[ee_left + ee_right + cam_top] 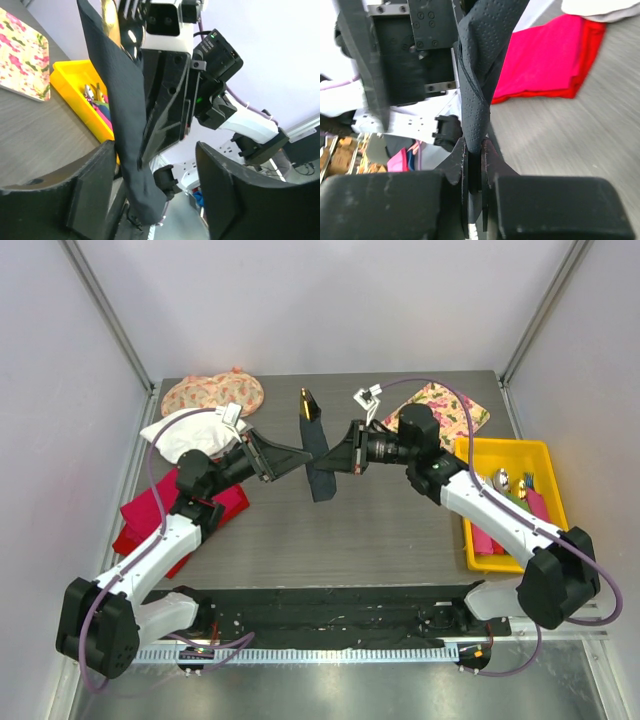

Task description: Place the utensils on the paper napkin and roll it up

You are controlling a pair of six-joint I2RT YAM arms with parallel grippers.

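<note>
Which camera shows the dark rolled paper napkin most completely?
The top external view: the dark rolled paper napkin appears whole, end to end. The left wrist view cuts off its upper end; the right wrist view shows only a close-up middle stretch.

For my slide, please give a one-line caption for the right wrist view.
Right gripper shut on the dark paper napkin, red cloth lying on the table behind.

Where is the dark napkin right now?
In the overhead view the napkin hangs over mid-table between the two arms, pinched by the right gripper, with the left gripper open around it.
</note>
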